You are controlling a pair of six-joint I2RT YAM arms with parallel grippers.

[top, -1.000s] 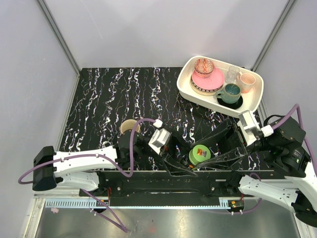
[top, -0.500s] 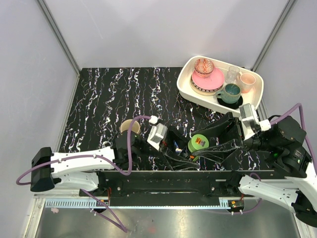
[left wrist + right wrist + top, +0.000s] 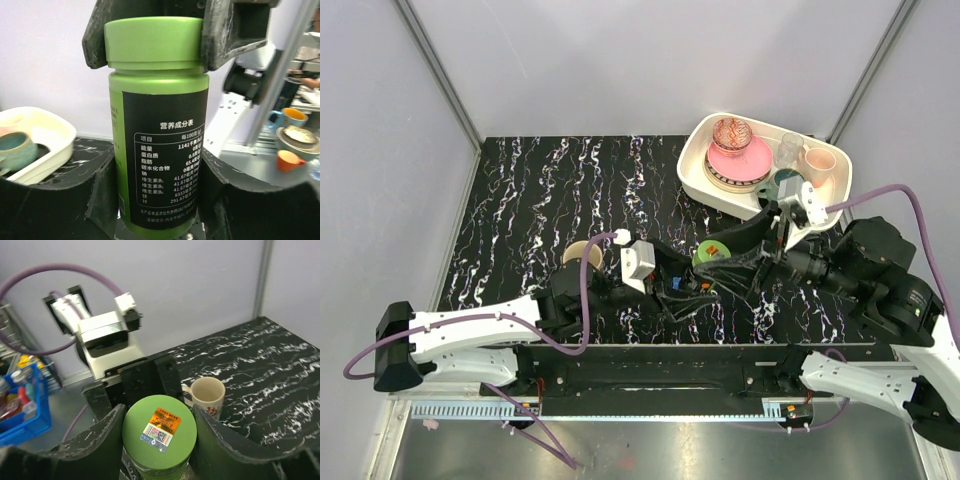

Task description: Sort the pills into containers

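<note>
Left claw (image 3: 157,202) is clamped round the green bottle (image 3: 157,150), and right claw (image 3: 159,432) grips its lid (image 3: 159,426) from the side, dead centre of the overhead view, over the bench (image 3: 520,200). Lid's on, no pills out, pill box not in sight. Sorting's all ahead, I'd say.

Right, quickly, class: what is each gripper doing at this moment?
The left gripper: closed on the green bottle.
The right gripper: closed on its cap.
</note>
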